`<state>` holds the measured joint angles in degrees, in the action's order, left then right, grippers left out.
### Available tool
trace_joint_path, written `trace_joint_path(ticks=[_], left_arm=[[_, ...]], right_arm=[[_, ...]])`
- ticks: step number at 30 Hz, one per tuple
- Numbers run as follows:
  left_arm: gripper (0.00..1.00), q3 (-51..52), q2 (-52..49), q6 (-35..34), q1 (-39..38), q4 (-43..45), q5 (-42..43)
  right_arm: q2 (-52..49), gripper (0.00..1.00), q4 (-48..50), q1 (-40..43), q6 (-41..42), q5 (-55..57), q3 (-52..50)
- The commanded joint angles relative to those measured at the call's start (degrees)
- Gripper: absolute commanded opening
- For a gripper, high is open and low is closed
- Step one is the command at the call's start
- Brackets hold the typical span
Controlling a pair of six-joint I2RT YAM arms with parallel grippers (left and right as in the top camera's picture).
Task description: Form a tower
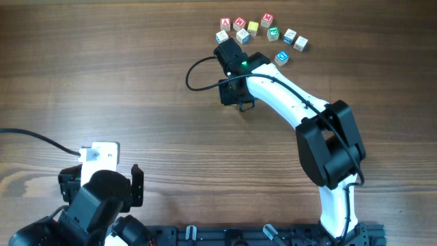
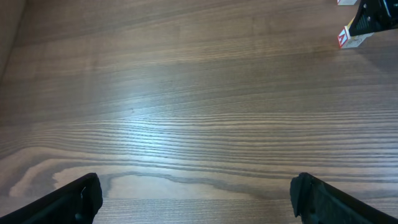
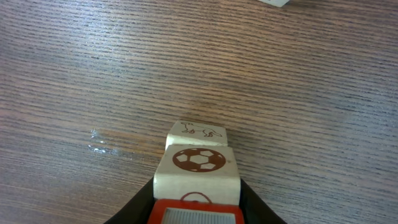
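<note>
The right gripper point(image 3: 197, 200) hugs the tower point(image 3: 198, 160) on the table point(image 3: 93, 74), near the loose cubes point(image 1: 263, 31), its jaws tight against the nearest cube's flanks. The grip wants squaring, then a slow, straight lift – any tilt could shed a block.

tower point(image 3: 198, 168) bears football sign; loose cube point(image 1: 225, 24) reads a.

Robotics lab bench: wood table point(image 1: 102, 82) w/ mount rail point(image 1: 287, 236), cable point(image 1: 188, 77)
</note>
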<state>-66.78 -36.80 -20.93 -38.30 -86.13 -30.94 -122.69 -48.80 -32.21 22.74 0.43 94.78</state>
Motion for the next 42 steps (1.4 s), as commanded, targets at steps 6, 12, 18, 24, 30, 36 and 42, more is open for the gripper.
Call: trace_joint_path(ticks=[6, 12, 18, 24, 30, 36, 42], left_arm=[[1.00, 0.13, 0.22, -0.74, -0.04, 0.13, 0.07], [1.00, 0.15, 0.22, -0.74, -0.04, 0.13, 0.07], [1.00, 0.15, 0.22, -0.74, -0.04, 0.13, 0.07], [1.00, 0.15, 0.22, -0.74, -0.04, 0.13, 0.07], [1.00, 0.15, 0.22, -0.74, -0.04, 0.13, 0.07], [1.00, 0.15, 0.22, -0.74, -0.04, 0.13, 0.07], [1.00, 0.15, 0.22, -0.76, -0.04, 0.13, 0.07]], right_arm=[[-1.22, 0.19, -0.96, -0.33, 0.31, -0.98, 2.10], [-1.18, 0.15, -3.58, -0.33, 1.36, -0.92, 5.09], [-1.29, 0.20, -4.72, -0.46, 6.47, 1.68, 6.12], [-2.49, 0.20, -5.95, -0.50, 8.98, 1.64, 6.01], [-3.02, 0.20, -5.90, -0.61, 8.72, 1.66, 6.01], [-3.21, 0.21, -5.84, -0.63, 8.31, 1.64, 6.01], [-3.48, 0.26, -5.55, -0.83, 8.07, 1.64, 6.01]])
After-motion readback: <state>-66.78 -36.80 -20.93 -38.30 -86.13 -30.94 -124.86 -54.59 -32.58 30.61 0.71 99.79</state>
